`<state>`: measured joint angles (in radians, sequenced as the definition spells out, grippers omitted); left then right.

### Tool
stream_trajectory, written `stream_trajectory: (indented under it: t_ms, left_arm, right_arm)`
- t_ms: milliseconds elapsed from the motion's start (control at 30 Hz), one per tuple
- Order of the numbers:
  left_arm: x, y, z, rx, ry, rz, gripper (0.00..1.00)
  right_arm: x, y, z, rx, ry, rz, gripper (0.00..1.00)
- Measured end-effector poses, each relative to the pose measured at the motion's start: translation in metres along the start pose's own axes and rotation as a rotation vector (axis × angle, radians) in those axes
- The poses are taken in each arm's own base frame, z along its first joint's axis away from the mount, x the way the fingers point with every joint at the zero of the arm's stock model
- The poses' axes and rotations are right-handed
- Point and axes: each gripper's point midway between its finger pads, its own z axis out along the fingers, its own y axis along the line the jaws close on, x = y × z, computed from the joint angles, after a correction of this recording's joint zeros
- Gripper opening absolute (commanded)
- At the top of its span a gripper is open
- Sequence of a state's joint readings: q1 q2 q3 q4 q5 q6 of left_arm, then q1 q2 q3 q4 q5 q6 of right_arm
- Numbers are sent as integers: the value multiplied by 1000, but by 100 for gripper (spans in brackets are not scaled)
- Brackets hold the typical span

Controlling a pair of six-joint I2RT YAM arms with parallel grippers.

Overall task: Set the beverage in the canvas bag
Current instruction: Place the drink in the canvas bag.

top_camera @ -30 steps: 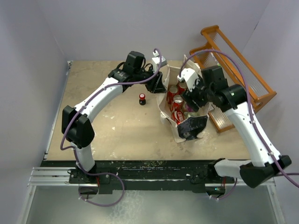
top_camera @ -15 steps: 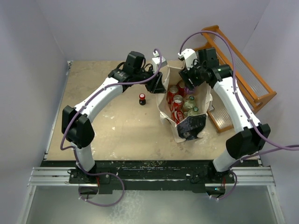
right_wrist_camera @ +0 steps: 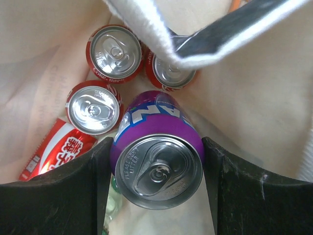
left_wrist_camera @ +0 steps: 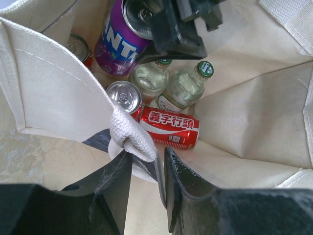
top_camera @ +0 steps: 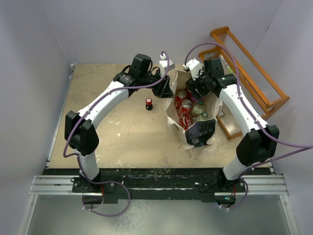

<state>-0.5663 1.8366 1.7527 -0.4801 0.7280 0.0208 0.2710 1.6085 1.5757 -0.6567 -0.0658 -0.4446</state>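
Purple can clamped in right gripper, inside bag mouth, above red cans and bottles. Left gripper narrow, pinching bag's rim.

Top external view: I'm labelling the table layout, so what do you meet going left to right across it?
Small red-capped bottle → canvas bag → orange wooden rack.
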Motion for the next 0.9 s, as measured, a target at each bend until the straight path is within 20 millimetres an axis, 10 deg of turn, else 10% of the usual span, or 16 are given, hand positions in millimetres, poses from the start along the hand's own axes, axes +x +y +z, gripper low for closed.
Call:
stream_trajectory:
  t_ms: [900]
  left_arm:
    - [7,5,4,-1,16,-18,33]
  right_arm:
    - [23,7,35,-22,13,-73,18]
